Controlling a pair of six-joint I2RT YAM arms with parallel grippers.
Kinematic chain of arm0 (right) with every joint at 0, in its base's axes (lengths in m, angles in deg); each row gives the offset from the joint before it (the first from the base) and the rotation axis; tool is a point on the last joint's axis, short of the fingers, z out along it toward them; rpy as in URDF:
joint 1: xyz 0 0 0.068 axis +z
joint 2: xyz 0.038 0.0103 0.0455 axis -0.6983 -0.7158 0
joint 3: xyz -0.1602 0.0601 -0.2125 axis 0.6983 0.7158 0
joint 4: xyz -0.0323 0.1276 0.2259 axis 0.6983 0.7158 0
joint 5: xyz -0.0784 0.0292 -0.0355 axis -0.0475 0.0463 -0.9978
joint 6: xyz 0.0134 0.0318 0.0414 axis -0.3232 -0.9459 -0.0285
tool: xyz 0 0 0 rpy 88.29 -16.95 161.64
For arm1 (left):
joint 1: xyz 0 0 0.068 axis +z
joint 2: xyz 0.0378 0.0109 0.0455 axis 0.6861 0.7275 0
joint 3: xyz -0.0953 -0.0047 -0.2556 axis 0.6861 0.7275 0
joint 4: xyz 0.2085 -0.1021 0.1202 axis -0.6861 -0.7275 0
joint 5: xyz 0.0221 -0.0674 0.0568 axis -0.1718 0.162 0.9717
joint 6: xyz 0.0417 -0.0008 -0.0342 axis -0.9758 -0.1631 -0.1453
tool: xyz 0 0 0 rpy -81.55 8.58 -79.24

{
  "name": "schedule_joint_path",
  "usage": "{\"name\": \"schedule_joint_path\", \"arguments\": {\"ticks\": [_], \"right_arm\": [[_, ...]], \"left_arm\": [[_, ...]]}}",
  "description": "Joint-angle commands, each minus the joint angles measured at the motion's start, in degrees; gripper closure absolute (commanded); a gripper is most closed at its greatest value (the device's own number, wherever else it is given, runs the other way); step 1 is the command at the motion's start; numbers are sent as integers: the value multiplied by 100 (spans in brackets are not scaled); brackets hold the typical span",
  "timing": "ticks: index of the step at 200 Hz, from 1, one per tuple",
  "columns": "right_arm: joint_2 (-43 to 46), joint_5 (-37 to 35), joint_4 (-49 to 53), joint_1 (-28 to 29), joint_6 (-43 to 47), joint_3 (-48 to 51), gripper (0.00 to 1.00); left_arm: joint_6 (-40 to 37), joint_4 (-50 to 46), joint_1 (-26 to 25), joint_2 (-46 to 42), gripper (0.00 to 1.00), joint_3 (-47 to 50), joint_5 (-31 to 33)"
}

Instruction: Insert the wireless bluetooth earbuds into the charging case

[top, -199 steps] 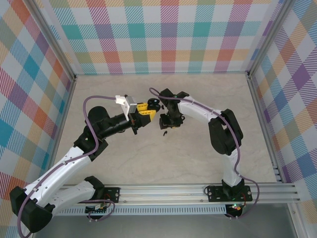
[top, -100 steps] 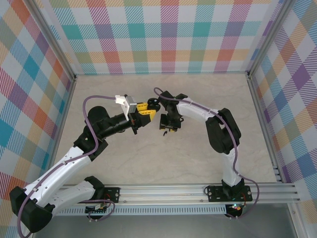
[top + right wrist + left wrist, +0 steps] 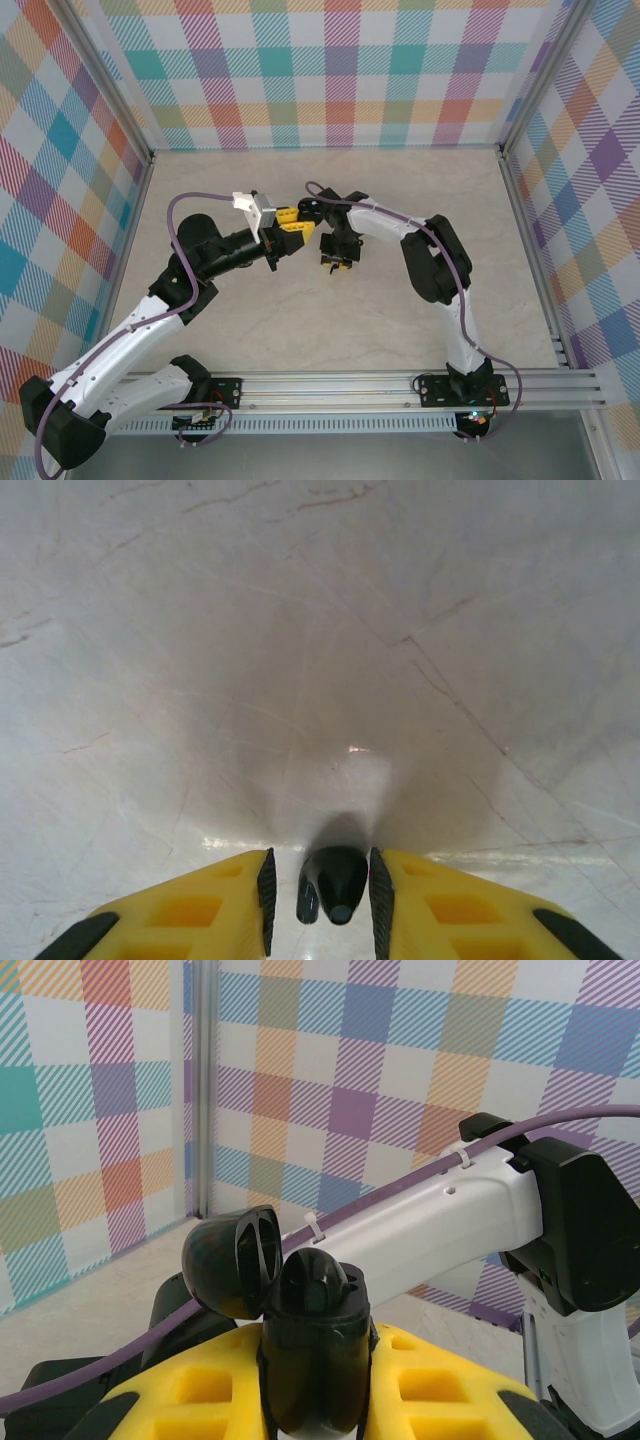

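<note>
Earbud [image 3: 334, 884] pickup: it lies mid-tabletop [image 3: 300, 630] inside the right pincer [image 3: 321, 882]; whether clamped, I cannot tell.
Left pincer [image 3: 315, 1385] clenches the open charging case [image 3: 310, 1340]; next, lift and seat it precisely.

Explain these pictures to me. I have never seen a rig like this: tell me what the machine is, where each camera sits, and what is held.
The machine is a pair of robot arms bolted at the near edge of a table. The wide picture looks down from above. The other two pictures come from a camera on each wrist. The left end effector, a yellow two-finger clamp, grips a small black charging case that is flipped open. The right end effector points down and straddles a tiny black earbud lying on the table, with a slight gap showing on one side.
</note>
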Motion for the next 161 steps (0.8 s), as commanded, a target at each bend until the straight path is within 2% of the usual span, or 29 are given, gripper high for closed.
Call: {"name": "schedule_joint_path", "arguments": {"ticks": [1,93,136,161], "right_arm": [[-156,-151,274,44,-50,-169,67],[-608,-655,832,202,228,-666,68],[-571,-682,798,227,253,-601,76],[-505,-692,704,220,314,-549,77]], "left_arm": [[26,137,-66,-23,98,-212,-98],[3,129,-68,-35,98,-188,-69],[9,127,-68,-29,98,-174,-61],[6,110,-68,-40,98,-179,-56]]}}
